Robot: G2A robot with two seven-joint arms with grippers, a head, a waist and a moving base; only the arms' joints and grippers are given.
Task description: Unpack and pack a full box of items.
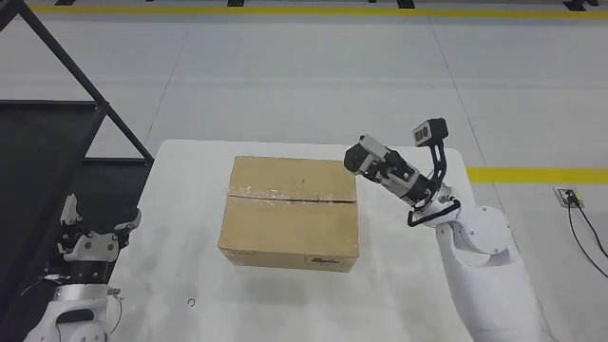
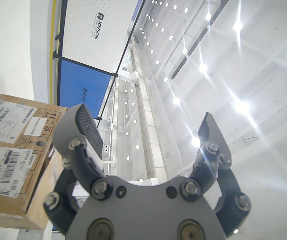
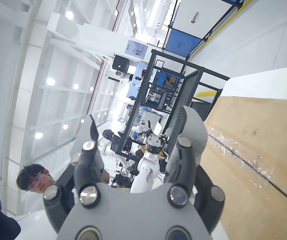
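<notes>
A closed brown cardboard box (image 1: 291, 212) sits in the middle of the white table (image 1: 180, 247), its top flaps sealed with clear tape along the seam (image 3: 243, 159). My right gripper (image 1: 353, 158) hovers at the box's far right top corner, open and empty; the right wrist view shows its fingers (image 3: 188, 128) spread beside the box top (image 3: 255, 126). My left gripper (image 1: 98, 220) stands at the table's near left edge, pointing upward, open and empty. The left wrist view shows its pads (image 2: 88, 128) apart, with the labelled side of the box (image 2: 13, 146) beside them.
A black metal frame rack (image 1: 57, 152) stands left of the table. A small ring-like object (image 1: 191, 302) lies on the table near the front. Grey floor with yellow lines (image 1: 532, 175) surrounds the table.
</notes>
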